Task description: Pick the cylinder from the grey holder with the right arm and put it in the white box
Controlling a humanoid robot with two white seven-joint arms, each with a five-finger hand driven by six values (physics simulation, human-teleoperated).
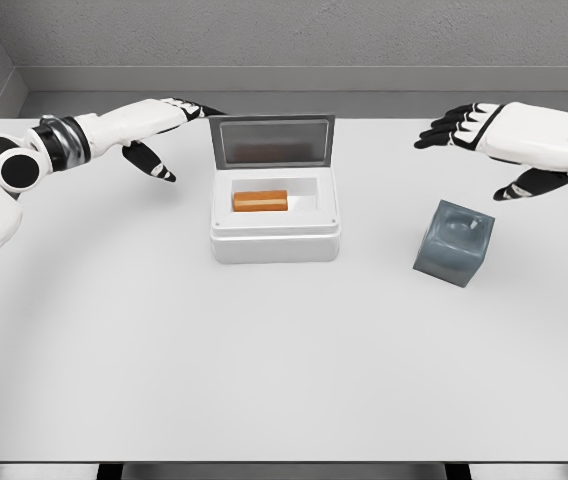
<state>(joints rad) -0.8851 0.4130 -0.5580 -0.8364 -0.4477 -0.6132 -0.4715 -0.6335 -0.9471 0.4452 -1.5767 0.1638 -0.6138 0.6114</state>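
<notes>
An orange cylinder (260, 201) lies on its side inside the white box (275, 244), whose lid (272, 141) stands open at the back. The grey holder (452, 243) sits to the right of the box, tilted, with a hollow in its top that looks empty. My right hand (479, 140) hovers above and behind the holder, fingers spread, holding nothing. My left hand (169, 135) hangs to the left of the box lid, fingers relaxed and empty.
The white table (264, 380) reaches to a front edge near the bottom of the view. A grey wall runs behind the table's far edge.
</notes>
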